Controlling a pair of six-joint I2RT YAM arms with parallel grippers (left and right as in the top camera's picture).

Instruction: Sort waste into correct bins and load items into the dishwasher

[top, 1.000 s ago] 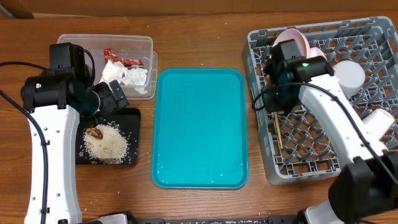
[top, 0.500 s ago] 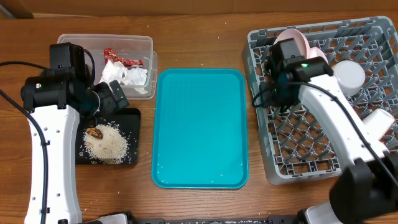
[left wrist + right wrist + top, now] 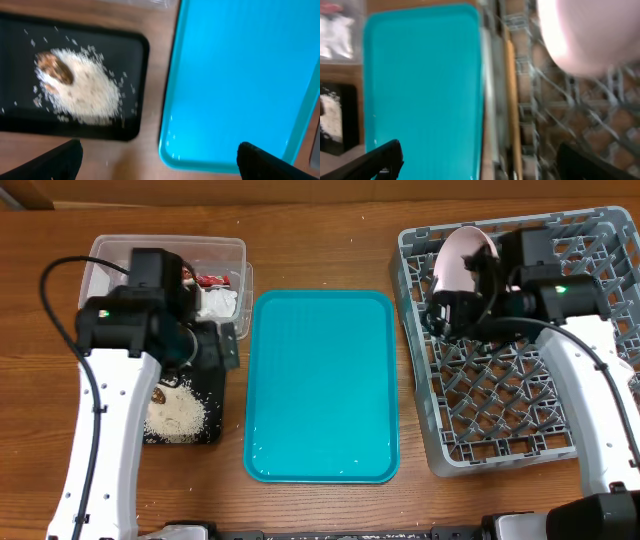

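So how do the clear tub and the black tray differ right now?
The clear tub is see-through and deeper; the black tray is opaque and shallow. The tub holds the red wrapper and white napkins; the tray holds rice and a brown scrap. Both are rectangular and lie left of the teal tray.

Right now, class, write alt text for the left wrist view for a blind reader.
A shallow black rectangular tray holds loose white rice grains and a brown food scrap. A teal tray lies beside it; the left gripper is open.
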